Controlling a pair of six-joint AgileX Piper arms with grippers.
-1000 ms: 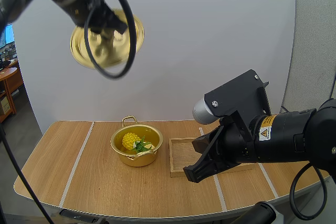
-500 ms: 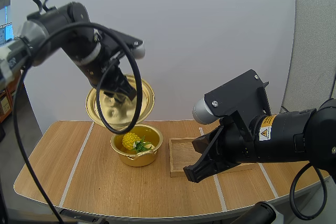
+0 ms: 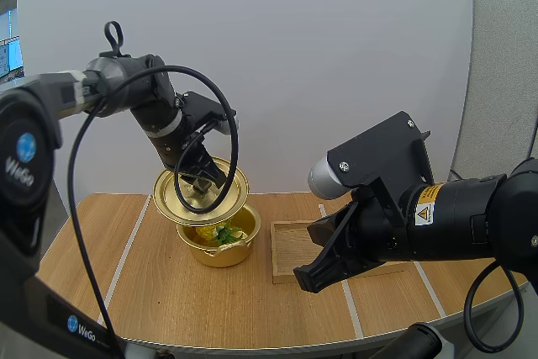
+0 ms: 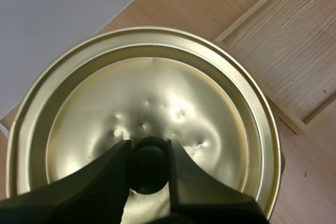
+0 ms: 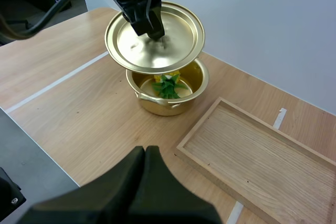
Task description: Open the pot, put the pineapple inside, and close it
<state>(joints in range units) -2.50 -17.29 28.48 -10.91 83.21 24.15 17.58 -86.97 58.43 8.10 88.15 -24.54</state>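
You see the pineapple (image 5: 167, 85) lying inside the pot (image 5: 169, 104) on the table (image 5: 79, 103). The lid (image 5: 178, 38) hangs tilted just over it, its knob (image 4: 148, 165) pinched between the fingers of the left gripper (image 4: 149, 150). The right gripper (image 5: 145, 157), fingers pressed together, hovers near the wooden tray (image 5: 252, 156).

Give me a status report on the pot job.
Left gripper shut on lid by its knob, held just over pot, not seated. Pineapple inside. Right gripper shut, empty, by tray. Nothing blocking.
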